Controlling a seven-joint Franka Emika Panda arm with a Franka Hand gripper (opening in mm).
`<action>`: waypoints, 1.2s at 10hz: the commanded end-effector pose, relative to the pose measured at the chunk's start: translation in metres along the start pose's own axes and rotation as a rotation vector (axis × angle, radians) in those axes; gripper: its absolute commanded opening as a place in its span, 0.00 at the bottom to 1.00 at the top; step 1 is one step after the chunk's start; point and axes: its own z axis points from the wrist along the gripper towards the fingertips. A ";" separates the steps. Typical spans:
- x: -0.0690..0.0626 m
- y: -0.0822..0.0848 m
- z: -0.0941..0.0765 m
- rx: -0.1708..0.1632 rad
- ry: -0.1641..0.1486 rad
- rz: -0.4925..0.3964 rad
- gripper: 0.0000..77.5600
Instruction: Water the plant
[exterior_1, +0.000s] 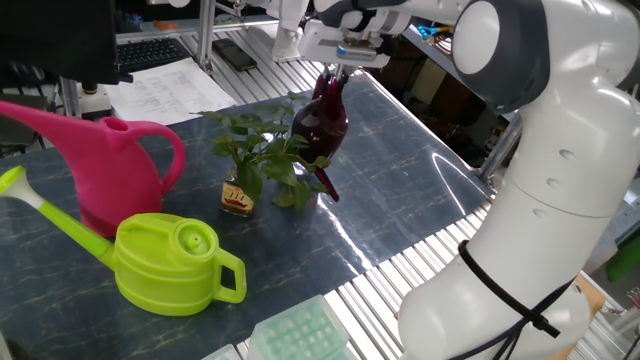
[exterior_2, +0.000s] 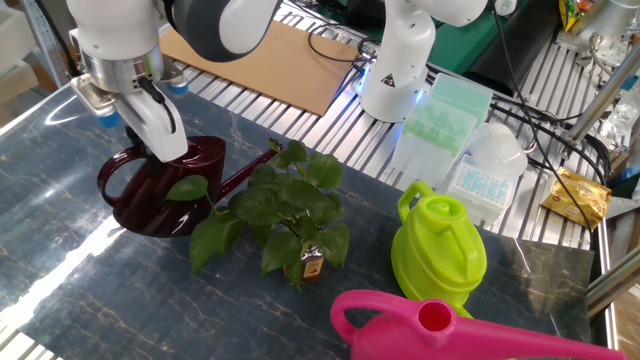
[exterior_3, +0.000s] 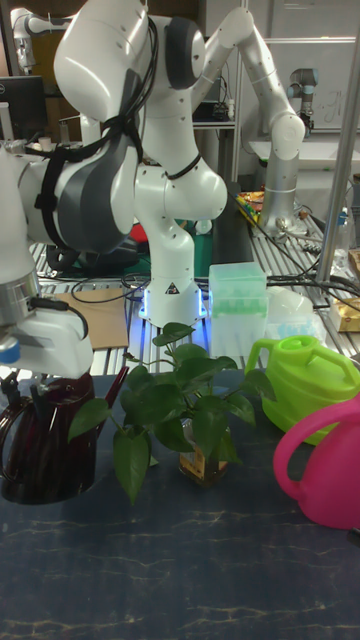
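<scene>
Claw (exterior_2: 152, 120) clamped on the maroon can (exterior_2: 165, 185), fingers pinching its handle; I hold it just beside the plant (exterior_2: 285, 210), on the side away from the green can (exterior_2: 438, 250). Plant sits mid-tabletop (exterior_1: 400, 195) in its small glass bottle (exterior_1: 237, 197), upright. In one fixed view the can stands on the surface, spout (exterior_1: 327, 183) close to the leaves. In the other fixed view the spout reaches toward the foliage. No water visible; cannot tell whether any is flowing. My read: pick-up and carry done, can set down. Left: open the fingers and let the can go here. Pink can (exterior_1: 110, 160) untouched beyond the plant.
</scene>
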 end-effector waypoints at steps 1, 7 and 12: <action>-0.001 0.000 -0.002 0.003 -0.016 -0.007 0.02; -0.001 0.000 -0.002 0.002 -0.021 -0.003 1.00; -0.001 0.000 -0.002 0.002 -0.021 -0.003 1.00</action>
